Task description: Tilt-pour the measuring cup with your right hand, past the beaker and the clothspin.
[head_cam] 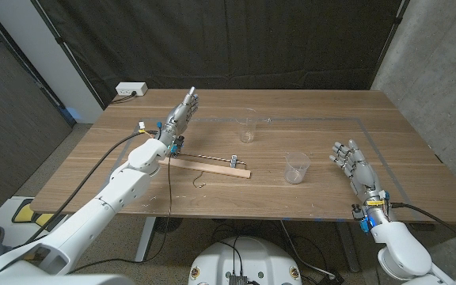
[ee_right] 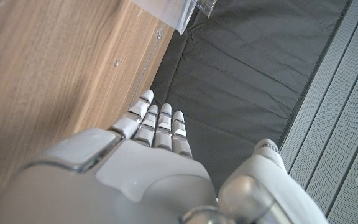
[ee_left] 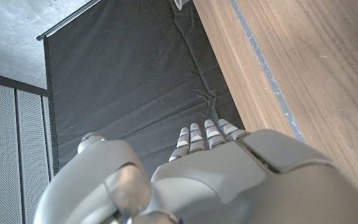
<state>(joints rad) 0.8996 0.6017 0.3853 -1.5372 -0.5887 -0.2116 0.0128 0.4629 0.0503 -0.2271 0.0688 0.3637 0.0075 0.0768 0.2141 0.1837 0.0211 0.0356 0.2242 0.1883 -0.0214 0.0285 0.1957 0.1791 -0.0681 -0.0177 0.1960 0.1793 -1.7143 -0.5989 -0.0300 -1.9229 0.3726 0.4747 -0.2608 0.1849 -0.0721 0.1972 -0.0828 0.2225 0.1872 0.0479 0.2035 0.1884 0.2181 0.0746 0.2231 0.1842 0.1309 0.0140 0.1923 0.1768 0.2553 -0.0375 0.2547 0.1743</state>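
One clear, upright measuring cup (head_cam: 296, 167)

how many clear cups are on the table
2. The measuring cup stands near the front, just left of the right hand. The beaker stands farther back, toward the table's middle. None looks hidden.

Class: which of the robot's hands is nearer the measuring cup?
Right. The right hand is just beside the measuring cup, open, not touching. The left hand is across the table, beyond the wooden hanger.
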